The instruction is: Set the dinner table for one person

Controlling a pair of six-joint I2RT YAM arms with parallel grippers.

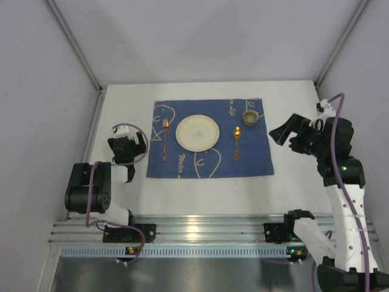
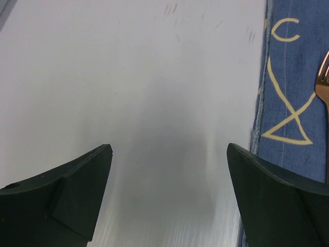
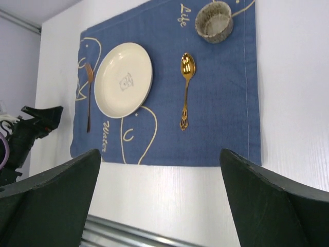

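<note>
The white dinner table [image 1: 200,191] carries a blue fish-patterned mat [image 1: 255,155]. On the mat lie a cream plate [image 1: 197,132], a gold fork [image 1: 165,139] to its left, a gold spoon [image 1: 237,142] to its right and a small speckled cup [image 1: 250,117] at the far right corner. My left gripper [image 1: 126,137] is open and empty, low over bare table left of the mat. My right gripper [image 1: 281,132] is open and empty, raised right of the mat. The right wrist view shows the plate [image 3: 123,79], fork [image 3: 89,95], spoon [image 3: 186,87] and cup [image 3: 214,21].
Silver aluminium rails [image 1: 200,228] run along the near edge, with both arm bases bolted there. Grey walls and metal posts close in the left, right and far sides. The left wrist view shows the mat's left edge [image 2: 288,103] and the fork's tines [image 2: 323,82].
</note>
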